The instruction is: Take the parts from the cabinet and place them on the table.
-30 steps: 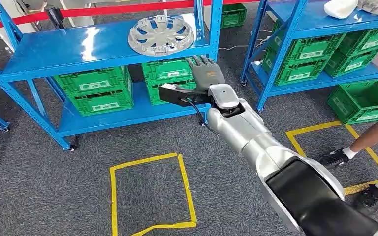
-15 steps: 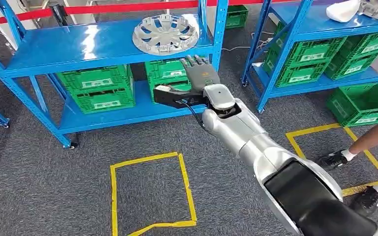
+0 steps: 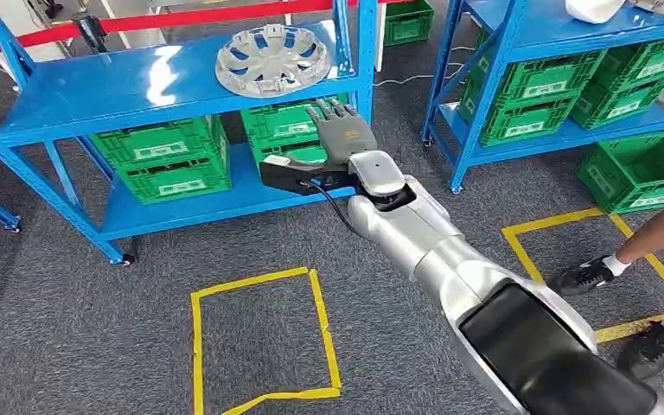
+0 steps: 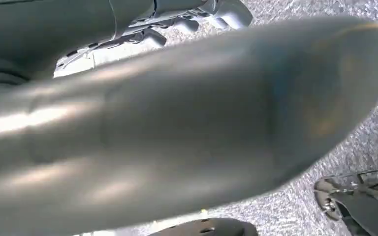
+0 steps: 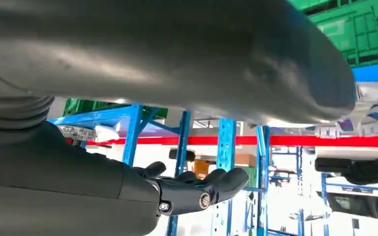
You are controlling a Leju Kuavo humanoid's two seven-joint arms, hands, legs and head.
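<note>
A: The whole scene is being shifted leftward against the earlier head picture, so the camera is being turned; the right hand (image 3: pixel 341 131) is being carried a little further toward nine o'clock, closer under the blue rack (image 3: pixel 95 91).

B: Is anything being held?

A: Nothing is being gripped. The fingers are being kept extended and apart, palm empty. Of the left hand (image 4: pixel 177 128) a blurred thumb and clear fingertips beyond it are being shown, but its state cannot be fully told.

B: And the part?

A: The silver wheel cover (image 3: pixel 271 58) is lying flat on the rack's upper shelf, between ten and eleven o'clock from the hand, apart from it.

B: Which step is being worked?

A: The approach, judging by this. The hand is likely being required to rise above the shelf edge before the rim is grasped.
</note>
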